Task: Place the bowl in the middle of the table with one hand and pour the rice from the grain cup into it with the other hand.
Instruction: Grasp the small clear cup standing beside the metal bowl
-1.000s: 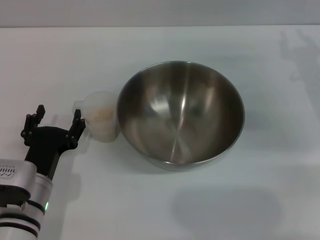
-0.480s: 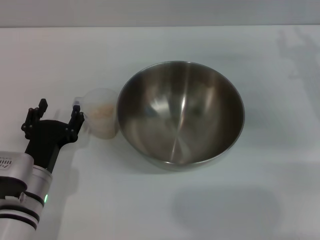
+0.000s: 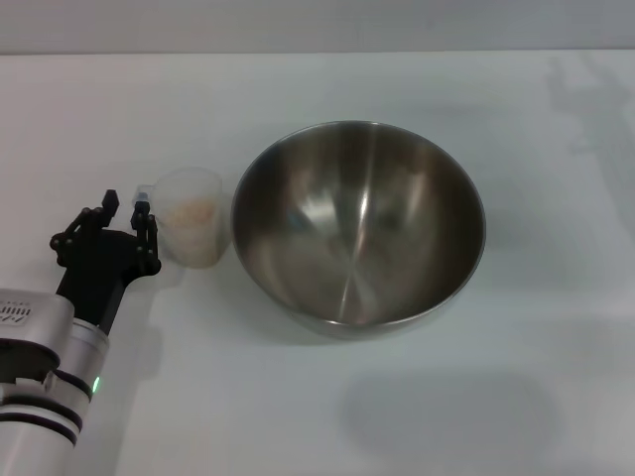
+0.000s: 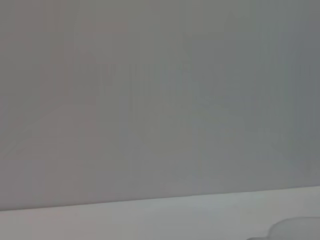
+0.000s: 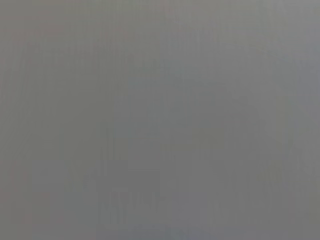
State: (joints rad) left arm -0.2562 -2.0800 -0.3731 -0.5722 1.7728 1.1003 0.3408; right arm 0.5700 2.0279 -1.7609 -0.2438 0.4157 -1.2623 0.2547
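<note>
Bowl [image 3: 359,226] sits pretty much in the middle of the white counter [image 3: 298,416], upright, shiny steel, and nothing inside it that I can make out besides reflections. Just off its left side is the grain cup [image 3: 191,230], a small clear frosted plastic thing standing upright on the counter, so close to the bowl's rim that I can't tell if they actually touch. You can see the rice [image 3: 194,209] through the cup as a pale beige patch inside. The left tool [image 3: 126,208] is right beside the cup on the side away from the bowl, black fingers pointing up and away from the robot, with one fingertip just at the cup's edge. The fingers look close together with only a small gap between them, and the cup is beside them, not in between, so it's got hold of nothing. The right arm doesn't show anywhere in the head view. Left wrist view is mostly blank grey with a strip of counter along one edge; right wrist view is just flat grey, nothing to read there.
</note>
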